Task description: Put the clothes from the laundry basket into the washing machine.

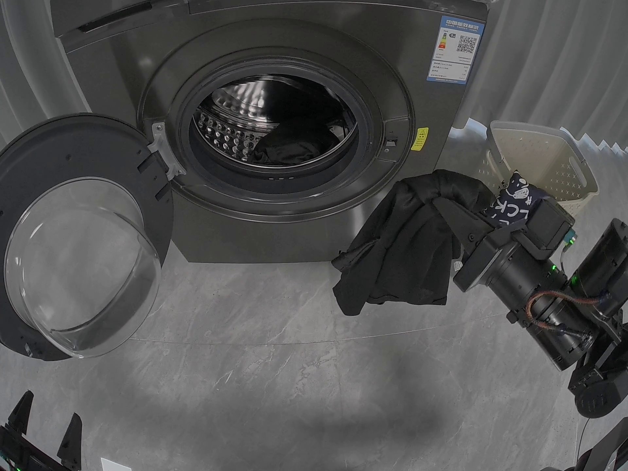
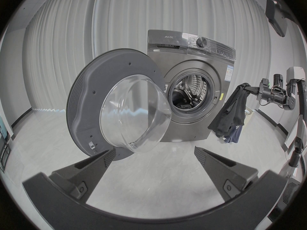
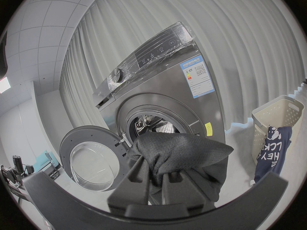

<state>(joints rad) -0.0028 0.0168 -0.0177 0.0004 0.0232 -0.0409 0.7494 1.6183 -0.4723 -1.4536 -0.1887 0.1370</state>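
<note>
Garment: the black garment (image 1: 399, 243) hangs bunched from your right gripper (image 3: 156, 181), whose fingers are pressed together on a fold of it. The rest droops in loose folds below the gripper.
Navy garment: a navy garment (image 1: 517, 201) with white print lies over the rim of the laundry basket and hangs down beside the black one.
Laundry basket: the pale laundry basket (image 1: 543, 158) stands on the floor (image 1: 261, 374) just behind your right gripper and to its right, close to the machine's corner.
Washing machine: the washing machine (image 1: 261, 40) stands ahead of your right gripper and to its left, round opening facing you. The gripper and its load hang short of the opening, not touching the front panel.
Drum: inside the drum (image 1: 261, 112), dark clothing (image 1: 294, 142) lies at the bottom (one heap, no detail to make out).
Door: the door (image 1: 78, 243) is swung wide open, well to the left of your right gripper and just ahead of your left one.
Left gripper: your left gripper (image 2: 156, 163) sits low with its fingers spread wide and nothing between them, well apart from the right gripper.
</note>
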